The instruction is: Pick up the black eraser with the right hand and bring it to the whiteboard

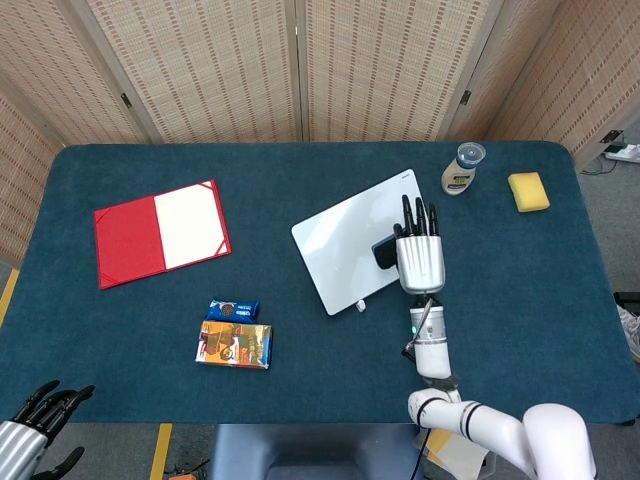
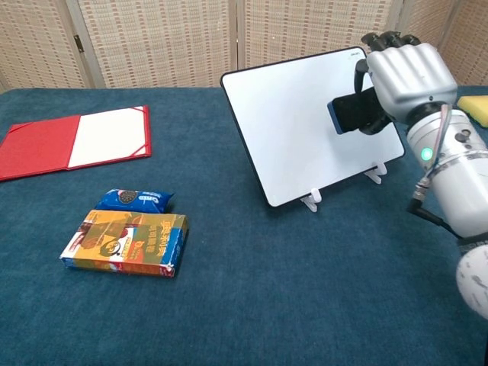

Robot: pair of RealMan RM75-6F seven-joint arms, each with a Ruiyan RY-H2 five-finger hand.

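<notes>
My right hand (image 1: pixel 420 255) (image 2: pixel 400 72) grips the black eraser (image 1: pixel 384 250) (image 2: pixel 352 110), a dark block with a blue edge, and holds it in front of the white surface of the whiteboard (image 1: pixel 350 240) (image 2: pixel 301 126). The board leans on small white feet in the middle of the table. In the chest view the eraser lies over the board's right part; whether it touches the surface I cannot tell. My left hand (image 1: pixel 40 410) hangs off the table's near left corner, its dark fingers spread and holding nothing.
A red folder (image 1: pixel 160 232) (image 2: pixel 72 141) lies open at the left. A cookie pack (image 1: pixel 233 310) (image 2: pixel 136 199) and a snack box (image 1: pixel 234 345) (image 2: pixel 126 242) sit near the front. A bottle (image 1: pixel 461 170) (image 2: pixel 407 78) and yellow sponge (image 1: pixel 528 191) (image 2: pixel 474 108) stand at the back right.
</notes>
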